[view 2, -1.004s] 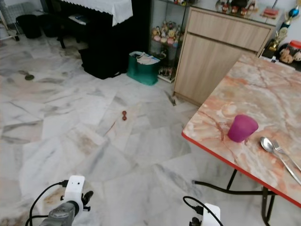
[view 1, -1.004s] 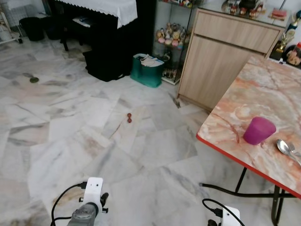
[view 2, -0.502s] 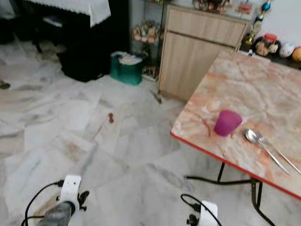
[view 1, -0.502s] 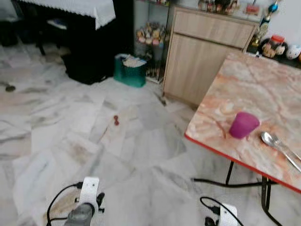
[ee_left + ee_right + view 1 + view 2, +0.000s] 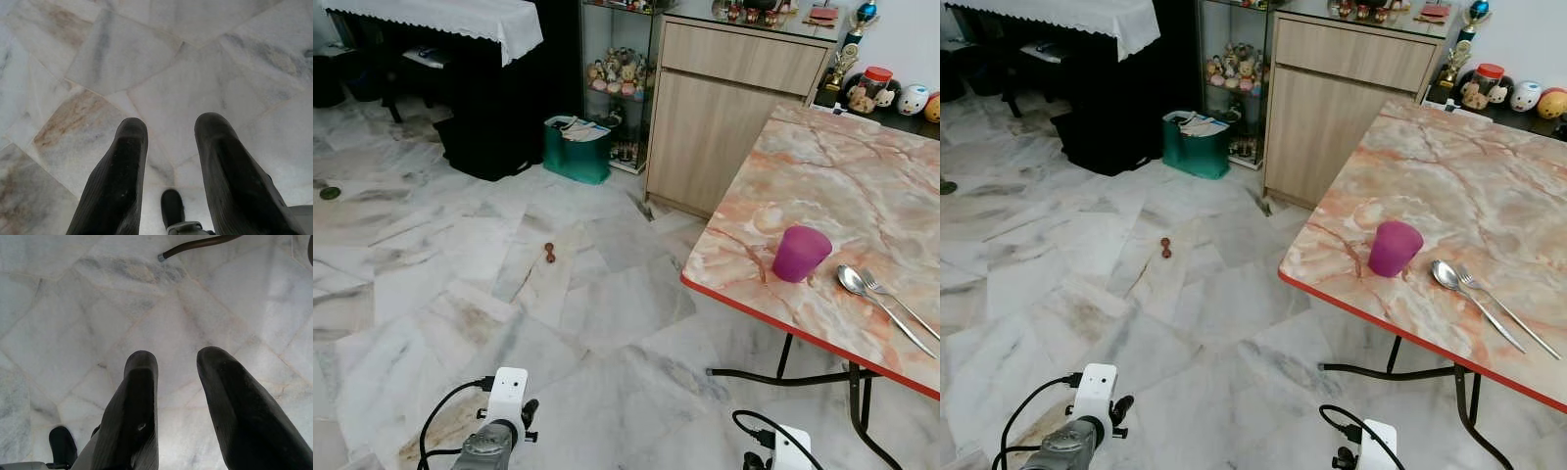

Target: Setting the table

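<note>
A purple cup stands near the table edge at two o'clock, spoon and fork just beside it. Likely light, rigid plastic, best pinched across its rim. Left gripper and right gripper hang spread, empty.

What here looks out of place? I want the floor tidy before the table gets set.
A small reddish-brown object lies loose on the marble floor, apart from any furniture. On the table, the purple cup, spoon and fork look orderly.
</note>
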